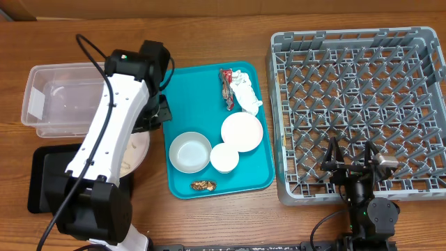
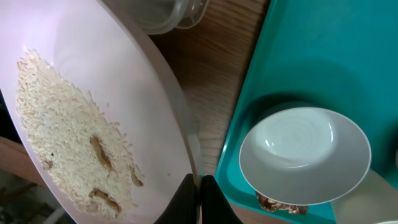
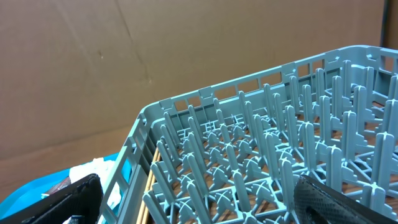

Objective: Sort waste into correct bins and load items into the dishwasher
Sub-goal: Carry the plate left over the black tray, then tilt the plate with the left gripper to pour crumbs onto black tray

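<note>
Overhead looks down; wrists close on plate (image 2: 93,56), rack (image 3: 217,92).

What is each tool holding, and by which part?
The left tool pinches the plate by its rim; the right tool is open, holding nothing.

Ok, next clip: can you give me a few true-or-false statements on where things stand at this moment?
1. The left fingers are shut on the rim of the dish carrying rice. True.
2. The dish rack already holds bowls or plates. False: only its own pegs and some thin wooden sticks show inside it.
3. The red snack wrapper has been binned. False: it lies on the teal tray, beside the napkin.
4. The right fingers are open and hold nothing. True.
5. The brown food lump lies on the teal tray, near its front edge. True.
</note>
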### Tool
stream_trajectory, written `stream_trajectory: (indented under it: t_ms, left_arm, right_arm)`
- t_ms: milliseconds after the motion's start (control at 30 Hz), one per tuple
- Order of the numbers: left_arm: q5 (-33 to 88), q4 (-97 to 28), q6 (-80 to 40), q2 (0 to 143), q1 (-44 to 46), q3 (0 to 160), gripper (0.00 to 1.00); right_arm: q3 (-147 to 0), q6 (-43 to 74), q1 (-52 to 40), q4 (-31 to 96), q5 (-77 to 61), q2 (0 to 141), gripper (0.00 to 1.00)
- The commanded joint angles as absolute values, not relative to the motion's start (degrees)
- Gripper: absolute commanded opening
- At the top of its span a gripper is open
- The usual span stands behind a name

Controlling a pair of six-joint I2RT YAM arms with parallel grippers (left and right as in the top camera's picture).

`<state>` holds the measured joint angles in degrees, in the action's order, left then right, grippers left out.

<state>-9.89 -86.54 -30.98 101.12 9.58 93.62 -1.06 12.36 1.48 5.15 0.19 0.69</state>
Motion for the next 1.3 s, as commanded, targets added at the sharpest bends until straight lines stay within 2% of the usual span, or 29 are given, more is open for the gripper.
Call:
stream_trajectory:
  t_ms: [0, 500, 867, 1267]
  left_arm:
    - [-6.4, -86.7, -28.8, 97.7, 6.9, 93.6, 0.04]
    - [4.6, -85.1, -19.2, 89.0, -4.8, 93.3, 0.04]
    - [7.0, -77.7, -18.4, 89.0, -10.0, 83.3, 0.04]
    - [21.5, -76.2, -10.0, 88.8, -22.2, 81.8, 0.04]
  right_arm:
    - [-0.4, 12.1, 1.7, 4.8, -0.1, 0.2, 1.00]
    - [-0.4, 12.1, 1.7, 4.8, -0.1, 0.2, 1.00]
    - [-0.4, 12.1, 1.7, 4.8, -0.1, 0.2, 1.00]
    - [-0.4, 12.1, 1.7, 4.8, -0.1, 0.2, 1.00]
